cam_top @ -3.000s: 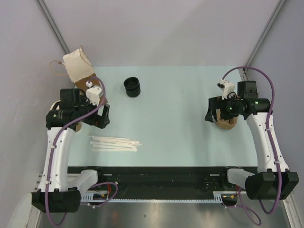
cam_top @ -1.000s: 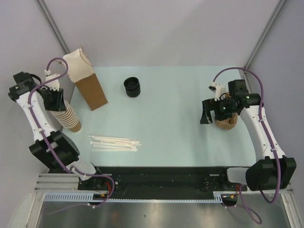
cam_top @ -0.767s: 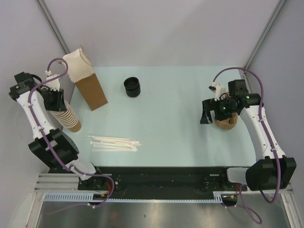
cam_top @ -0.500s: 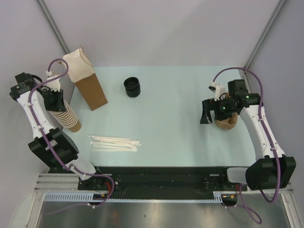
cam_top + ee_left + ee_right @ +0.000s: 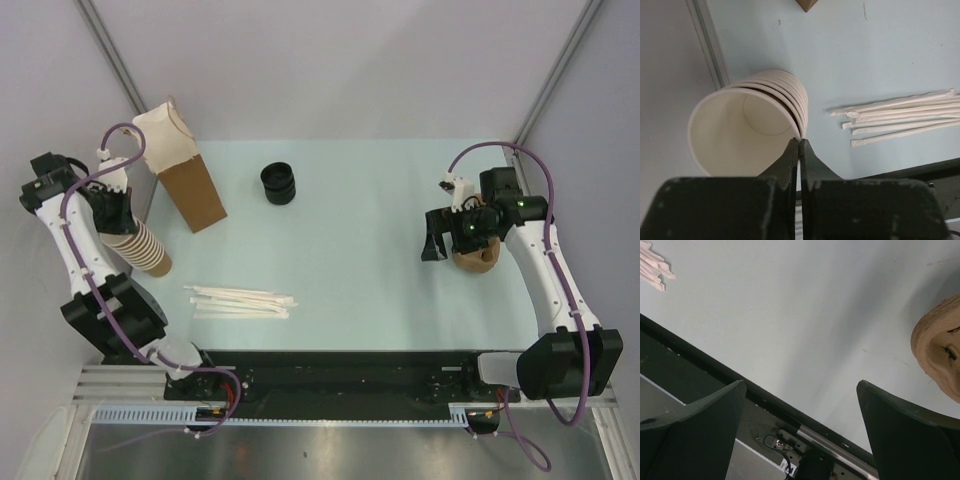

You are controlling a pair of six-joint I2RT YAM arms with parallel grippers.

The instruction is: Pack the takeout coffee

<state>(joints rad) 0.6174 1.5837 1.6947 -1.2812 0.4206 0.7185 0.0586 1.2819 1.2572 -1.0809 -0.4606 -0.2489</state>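
Observation:
The takeout coffee shows in none of the views. My left gripper is at the table's left edge, over a tilted stack of paper cups. In the left wrist view the left gripper is shut on the near rim of the top cup, one finger inside and one outside. The cup's cream inside is empty. My right gripper hangs open at the right, beside a brown moulded pulp holder. Nothing is between the fingers of the right gripper, and the pulp holder lies off to its right.
A brown paper bag lies at the back left, just right of the cup stack. A stack of black lids stands at the back centre. Several wrapped straws lie near the front edge, also seen as straws.
The left arm swung from the bag out to the cup stack, and its jaws have closed on the top cup's rim in the last second. The right arm shifted only slightly.

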